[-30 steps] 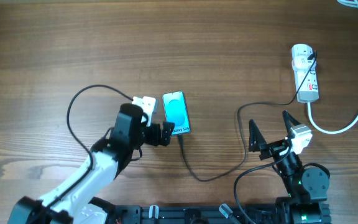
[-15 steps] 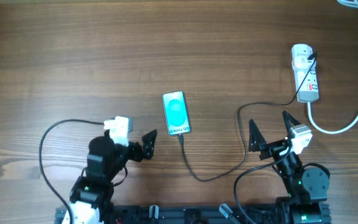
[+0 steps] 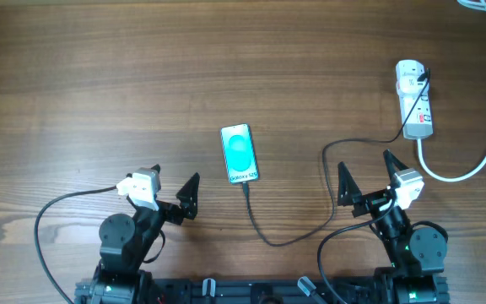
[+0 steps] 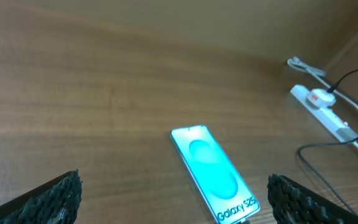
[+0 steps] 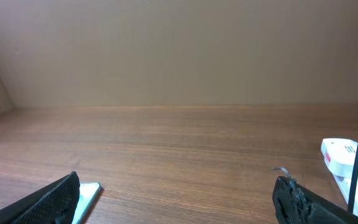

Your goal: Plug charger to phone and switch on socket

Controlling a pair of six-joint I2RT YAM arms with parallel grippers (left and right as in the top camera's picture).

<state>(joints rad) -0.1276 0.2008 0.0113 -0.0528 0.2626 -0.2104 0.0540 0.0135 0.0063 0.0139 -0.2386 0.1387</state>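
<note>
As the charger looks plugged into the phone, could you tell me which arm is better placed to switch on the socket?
Right: the right claw, open, sits nearer the socket; the left claw lies beyond the phone.

matt wood table (image 3: 99,76) (glossy phone (image 3: 240,154))

You'll find the phone (image 3: 240,154) flat at mid-table, its cyan screen lit and facing up, the white "Galaxy" band at the near end. The charger (image 3: 275,244), a thin black cable, meets that near end and seems plugged in. It loops nearward, then runs right and far to the socket (image 3: 414,100), a white strip lying lengthwise at far right.
</note>
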